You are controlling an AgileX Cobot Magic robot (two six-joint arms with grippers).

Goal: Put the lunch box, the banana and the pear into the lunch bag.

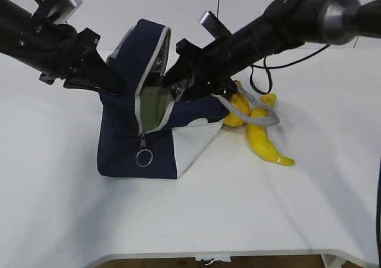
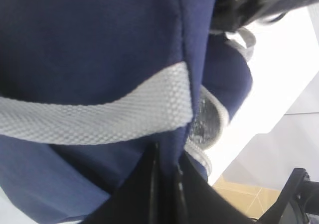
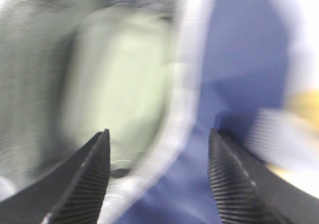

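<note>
The navy lunch bag (image 1: 122, 140) stands mid-table with its lid flap raised. Inside lies the lunch box, its sage-green lid (image 1: 156, 106) showing through the mouth and blurred in the right wrist view (image 3: 119, 79). My left gripper (image 1: 112, 80) is shut on the bag's navy fabric (image 2: 167, 157) just below a grey webbing handle (image 2: 99, 117). My right gripper (image 1: 178, 88) sits at the bag's mouth, open, with nothing between its fingers (image 3: 158, 137). The banana (image 1: 262, 140) lies on the table right of the bag. The pear (image 1: 236, 112) rests beside it, partly behind the other grey handle.
The zipper's metal ring pull (image 1: 143, 157) hangs at the bag's front. A grey handle loop (image 1: 256, 118) drapes over the fruit. Black cables (image 1: 280, 65) trail behind the right arm. The white table (image 1: 196, 214) reaches to its front edge below.
</note>
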